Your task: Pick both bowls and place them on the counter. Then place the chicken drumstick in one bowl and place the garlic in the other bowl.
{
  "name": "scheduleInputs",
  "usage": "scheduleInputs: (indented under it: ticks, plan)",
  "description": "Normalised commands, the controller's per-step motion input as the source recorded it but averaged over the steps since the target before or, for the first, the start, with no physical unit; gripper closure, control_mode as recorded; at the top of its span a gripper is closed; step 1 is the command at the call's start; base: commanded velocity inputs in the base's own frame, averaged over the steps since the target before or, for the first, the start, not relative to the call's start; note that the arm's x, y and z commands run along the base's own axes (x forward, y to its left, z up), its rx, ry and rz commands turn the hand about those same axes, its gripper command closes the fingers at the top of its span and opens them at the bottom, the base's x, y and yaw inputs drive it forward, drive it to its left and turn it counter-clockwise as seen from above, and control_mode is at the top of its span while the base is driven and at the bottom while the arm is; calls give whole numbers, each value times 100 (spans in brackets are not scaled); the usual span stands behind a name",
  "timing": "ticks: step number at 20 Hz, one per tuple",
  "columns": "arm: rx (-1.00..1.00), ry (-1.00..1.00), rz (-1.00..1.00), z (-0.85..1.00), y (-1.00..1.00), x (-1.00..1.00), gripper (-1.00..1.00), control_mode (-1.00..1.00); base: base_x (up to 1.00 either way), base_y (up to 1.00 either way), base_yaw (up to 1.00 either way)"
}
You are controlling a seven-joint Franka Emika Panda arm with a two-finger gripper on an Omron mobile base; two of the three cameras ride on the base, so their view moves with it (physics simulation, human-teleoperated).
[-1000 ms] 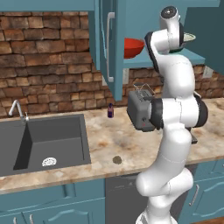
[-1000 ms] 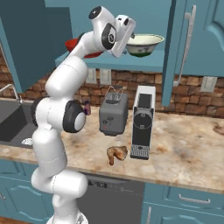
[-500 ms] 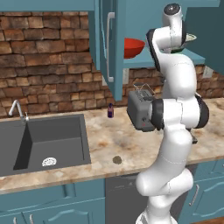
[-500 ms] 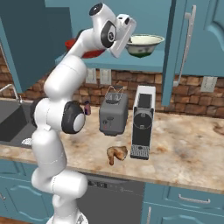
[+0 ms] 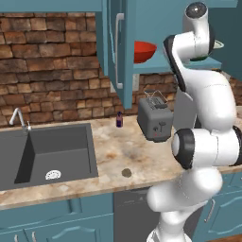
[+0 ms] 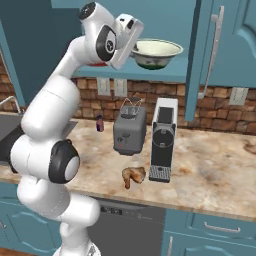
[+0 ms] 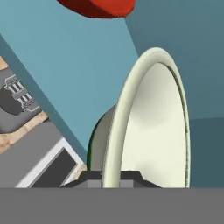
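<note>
High inside the open wall cabinet, my gripper (image 6: 135,49) is shut on the near rim of the pale cream-green bowl (image 6: 156,53). In the hand view the bowl (image 7: 148,122) stands edge-on, its rim pinched between the fingertips of the gripper (image 7: 111,177). The glossy red bowl (image 5: 144,50) sits on the same shelf, further left, and its edge (image 7: 98,6) shows at the top of the hand view. A golden-brown chicken drumstick (image 6: 133,175) lies on the counter (image 6: 210,170) in front of the toaster. The small round garlic (image 5: 126,172) rests near the counter's front edge.
A grey toaster (image 6: 130,132) and a coffee machine (image 6: 162,140) stand under the cabinet shelf. A small purple bottle (image 5: 119,119) is by the brick wall. The dark sink (image 5: 47,151) lies to the left. Open teal cabinet doors (image 6: 207,50) hang on either side of the shelf.
The jaws went from open to shut on the cream-green bowl's rim. Hand and bowl have since shifted slightly toward the arm.
</note>
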Motion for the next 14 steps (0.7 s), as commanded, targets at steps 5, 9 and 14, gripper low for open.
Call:
scheduleInputs:
  ticks: [5,9,14]
  plan:
    - [0,-1,0,0,55,-100,100,-100,0,0,0]
    - [0,0,2,-10,60,-100,100,-100,0,0,0]
    - [0,0,5,-28,57,-100,100,-100,0,0,0]
